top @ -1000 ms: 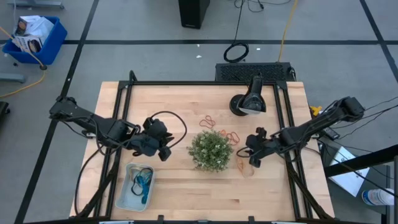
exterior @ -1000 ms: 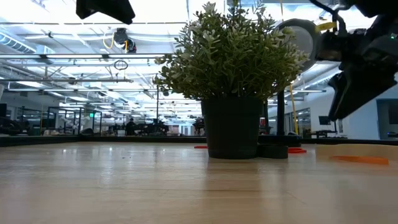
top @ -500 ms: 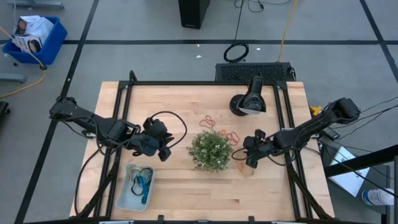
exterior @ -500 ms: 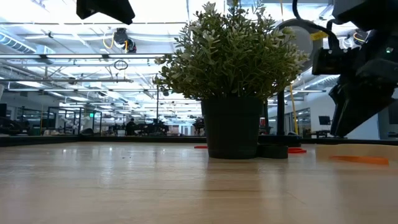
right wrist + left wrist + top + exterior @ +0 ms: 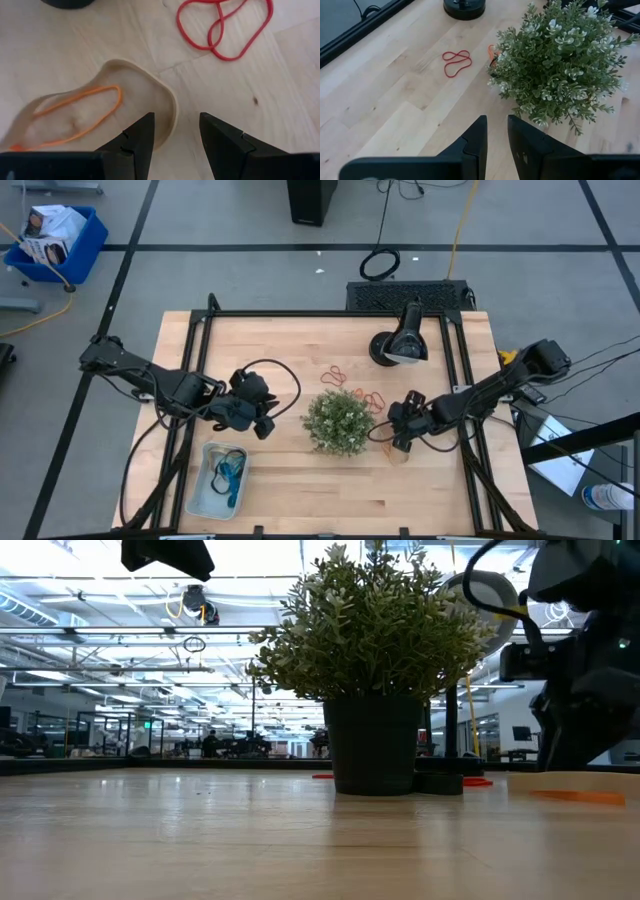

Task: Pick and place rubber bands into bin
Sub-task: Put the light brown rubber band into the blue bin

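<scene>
On the table [image 5: 300, 490] the plant [image 5: 338, 421] stands centrally, the bin [image 5: 200, 490] to its front left, rubber bands [image 5: 375, 399] scattered behind and right of it.

Right gripper [image 5: 172, 142] low, fingers apart.

Left claw [image 5: 496, 137] narrowly parted above wood table [image 5: 385, 100]; red rubber band [image 5: 456, 62] beside plant [image 5: 560, 65].

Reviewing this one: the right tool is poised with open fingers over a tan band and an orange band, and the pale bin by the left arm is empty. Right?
Not quite. The bin is not empty: the high view shows bands already lying in it. The rest holds: the right tool is open over the tan band and the orange band.
</scene>
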Tool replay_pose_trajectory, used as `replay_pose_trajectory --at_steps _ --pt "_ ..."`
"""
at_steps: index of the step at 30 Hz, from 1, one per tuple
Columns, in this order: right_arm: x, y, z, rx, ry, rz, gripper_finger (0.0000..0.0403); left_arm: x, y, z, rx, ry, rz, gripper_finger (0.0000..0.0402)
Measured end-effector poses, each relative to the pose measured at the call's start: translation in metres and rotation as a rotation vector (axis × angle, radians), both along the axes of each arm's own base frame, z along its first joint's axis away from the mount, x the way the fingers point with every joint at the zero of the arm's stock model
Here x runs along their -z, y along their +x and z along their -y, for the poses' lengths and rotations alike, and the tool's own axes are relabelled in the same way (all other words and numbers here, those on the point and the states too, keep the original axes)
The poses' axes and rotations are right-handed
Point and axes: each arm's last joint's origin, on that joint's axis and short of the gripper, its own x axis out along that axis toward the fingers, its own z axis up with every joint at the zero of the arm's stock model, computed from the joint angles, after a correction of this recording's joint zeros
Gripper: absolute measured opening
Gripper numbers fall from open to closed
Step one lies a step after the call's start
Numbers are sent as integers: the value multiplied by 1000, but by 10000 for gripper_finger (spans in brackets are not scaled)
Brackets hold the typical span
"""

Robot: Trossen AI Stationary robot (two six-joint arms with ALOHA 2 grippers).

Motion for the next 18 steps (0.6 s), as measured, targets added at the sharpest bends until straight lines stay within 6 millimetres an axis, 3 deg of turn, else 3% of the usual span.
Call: replay_pose_trajectory --at_steps 18 --pt "3 1 -1 -2 -2 -5 148 0 0 0 -2 -5 0 81"
